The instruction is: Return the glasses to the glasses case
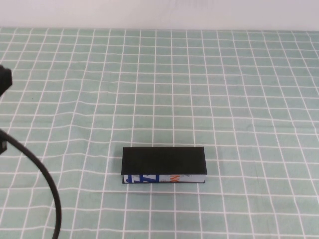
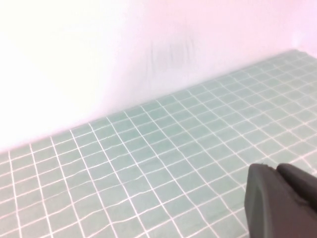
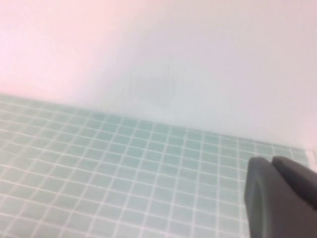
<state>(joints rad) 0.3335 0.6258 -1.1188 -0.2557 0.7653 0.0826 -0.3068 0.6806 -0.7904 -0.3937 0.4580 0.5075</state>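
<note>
At the far left edge of the high view, only a black part and a black cable point(image 1: 42, 174) of the left arm show. The left gripper point(image 2: 282, 201) hangs above the green checked tablecloth point(image 1: 224, 74). The matte black rectangular glasses case point(image 1: 164, 165), lid closed, lies centre-front. The right gripper point(image 3: 280, 198) hovers facing the white wall point(image 3: 198, 59).

A green cloth with a white grid point(image 1: 164, 84) covered the table, lying in soft wrinkles toward its left side. The glasses case point(image 1: 164, 165) rested flat on it with its lid closed, near the front edge, its white printed long side facing that edge.

The left gripper point(image 2: 282, 201) and the right gripper point(image 3: 280, 198) each hung above the cloth, facing the far edge.
</note>
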